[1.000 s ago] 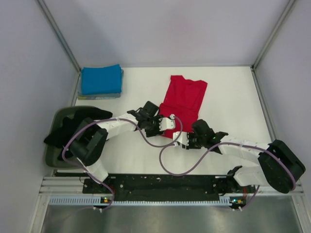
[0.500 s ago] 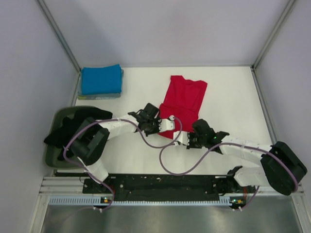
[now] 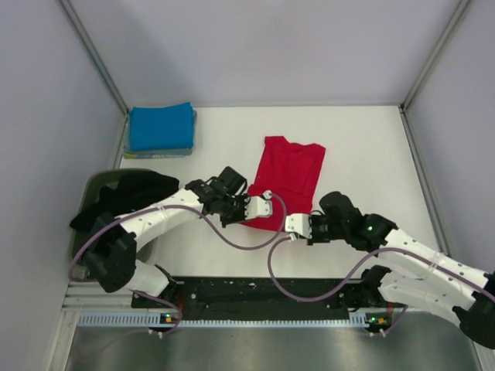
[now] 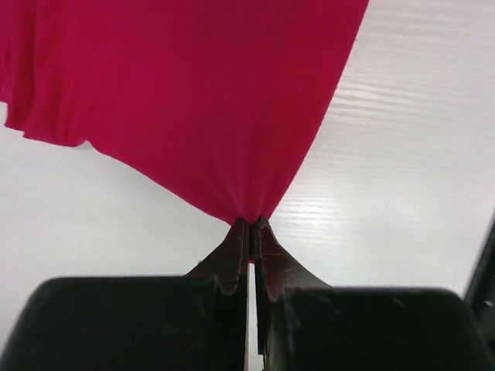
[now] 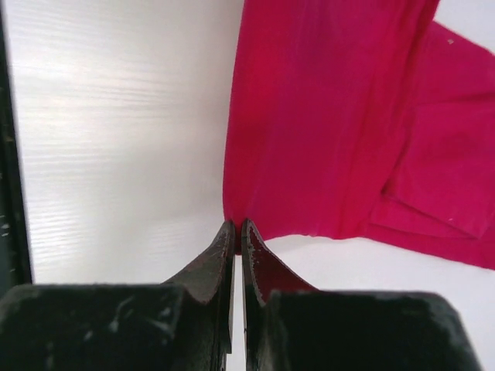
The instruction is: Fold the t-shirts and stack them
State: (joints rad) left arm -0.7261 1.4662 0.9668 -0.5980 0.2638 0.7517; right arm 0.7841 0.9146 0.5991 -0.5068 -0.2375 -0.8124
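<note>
Soft, limp, light red t-shirt [image 3: 288,174] spread on bench [image 3: 371,147]; left fingers [image 4: 234,251], right fingers [image 5: 223,247] clamped tight on near hem corners.

The left arm [image 3: 158,219] reaches forward and inward, its left gripper [image 4: 249,228] closed tight on a corner of the red t-shirt [image 4: 193,93] pinched at its tips. The right arm [image 3: 421,249] stretches inward too. Its right gripper [image 5: 236,228] is likewise clamped on the shirt's edge, close beside the left one.
</note>
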